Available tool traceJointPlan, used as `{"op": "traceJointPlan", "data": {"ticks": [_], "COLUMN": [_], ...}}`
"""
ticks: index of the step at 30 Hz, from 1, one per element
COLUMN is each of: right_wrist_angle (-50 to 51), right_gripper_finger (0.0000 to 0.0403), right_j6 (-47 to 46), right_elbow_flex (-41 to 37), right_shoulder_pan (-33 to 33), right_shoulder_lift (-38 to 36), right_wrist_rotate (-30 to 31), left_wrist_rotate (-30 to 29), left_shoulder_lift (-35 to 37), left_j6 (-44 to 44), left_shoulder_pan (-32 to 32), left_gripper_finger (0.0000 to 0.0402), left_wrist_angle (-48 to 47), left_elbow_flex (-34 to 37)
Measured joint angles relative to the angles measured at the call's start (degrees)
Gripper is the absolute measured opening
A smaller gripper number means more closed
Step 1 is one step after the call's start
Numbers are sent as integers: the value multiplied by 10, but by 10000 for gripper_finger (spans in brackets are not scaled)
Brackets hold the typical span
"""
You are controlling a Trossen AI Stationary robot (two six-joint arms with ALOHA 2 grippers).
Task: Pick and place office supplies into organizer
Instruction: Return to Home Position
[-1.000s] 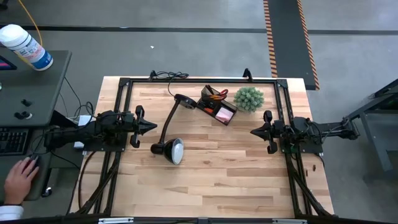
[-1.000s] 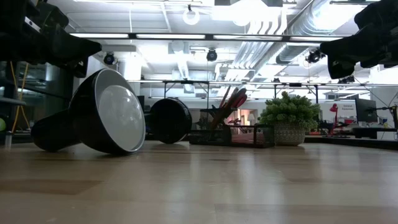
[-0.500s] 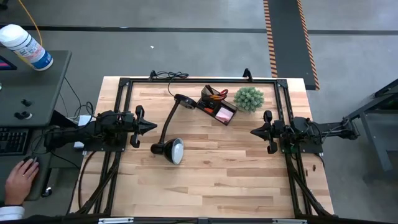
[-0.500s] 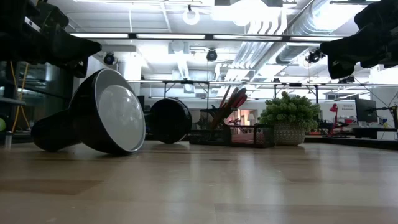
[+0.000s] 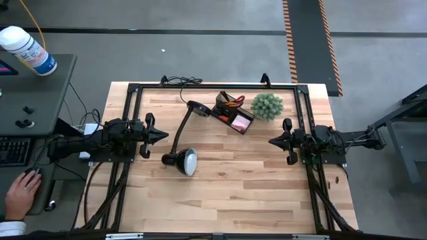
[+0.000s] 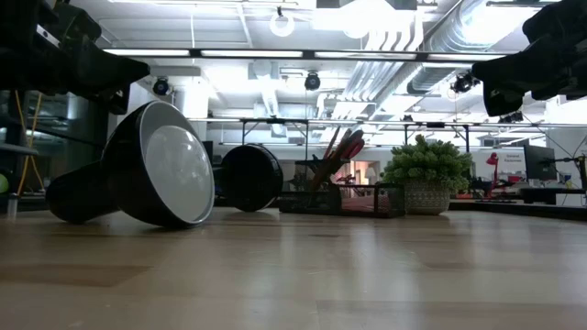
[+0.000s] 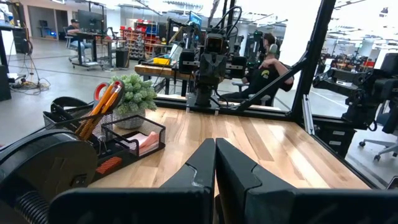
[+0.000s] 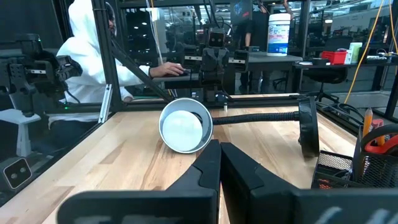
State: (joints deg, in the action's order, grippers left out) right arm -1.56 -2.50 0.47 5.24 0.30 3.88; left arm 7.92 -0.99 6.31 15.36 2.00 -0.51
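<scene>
Left tool [image 5: 163,135] and right tool [image 5: 271,141], both pressed together and empty, above opposite sides of the table [image 5: 233,183]

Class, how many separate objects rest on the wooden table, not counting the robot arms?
3. Black desk lamp lying left of centre; organizer near the far edge; green plant just right of it. Smaller items could be hidden.

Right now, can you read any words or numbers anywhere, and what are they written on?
No text can be read in any view.
White canister on the side desk: it has a blue label, but the print is too small to read.
Organizer: no writing shows on it.
</scene>
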Motion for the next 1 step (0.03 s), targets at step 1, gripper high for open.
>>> {"op": "traceJointPlan", "data": {"ticks": [1], "right_wrist_angle": [0], "right_gripper_finger": [0], "right_j6": [0], "right_elbow_flex": [0], "right_shoulder_pan": [0], "right_shoulder_lift": [0], "right_wrist_rotate": [0], "left_wrist_rotate": [0], "left_shoulder_lift": [0], "left_j6": [0], "left_shoulder_pan": [0], "left_gripper_finger": [1], "left_wrist_angle": [0], "left_elbow_flex": [0]}}
